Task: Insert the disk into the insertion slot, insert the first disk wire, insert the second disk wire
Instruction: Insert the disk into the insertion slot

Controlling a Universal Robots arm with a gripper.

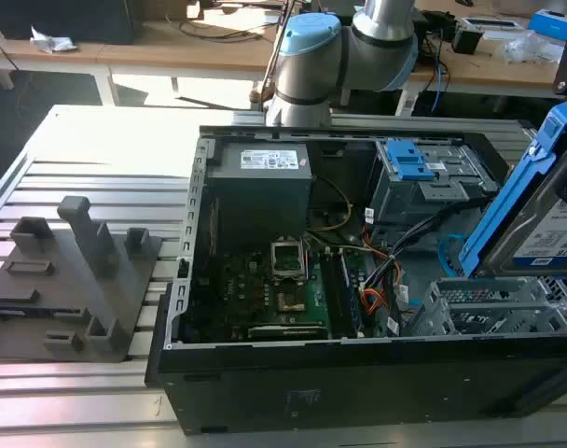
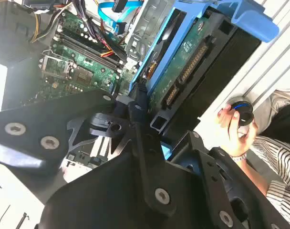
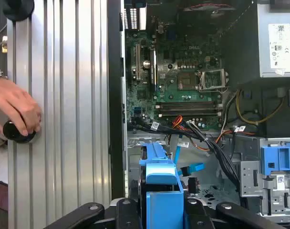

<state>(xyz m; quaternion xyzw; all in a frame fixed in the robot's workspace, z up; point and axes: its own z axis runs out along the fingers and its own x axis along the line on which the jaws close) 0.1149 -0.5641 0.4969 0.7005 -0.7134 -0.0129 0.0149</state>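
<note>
Pincer (image 3: 162, 209) clamps the disk (image 1: 556, 219) (white-labelled) tilted above the insertion slot (image 1: 489, 304).

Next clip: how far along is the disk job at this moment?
Done: nothing yet; the insertion slot looks empty. In hand: the jaws are shut on the disk, held tilted over that slot in the exterior view. Left: seating the disk and both wires; in the second wrist view its connectors are bare, and a blue cable lies loose in the case.

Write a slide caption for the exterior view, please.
Open computer case on a slotted table; the blue-framed disk hangs tilted above the insertion slot.
</note>
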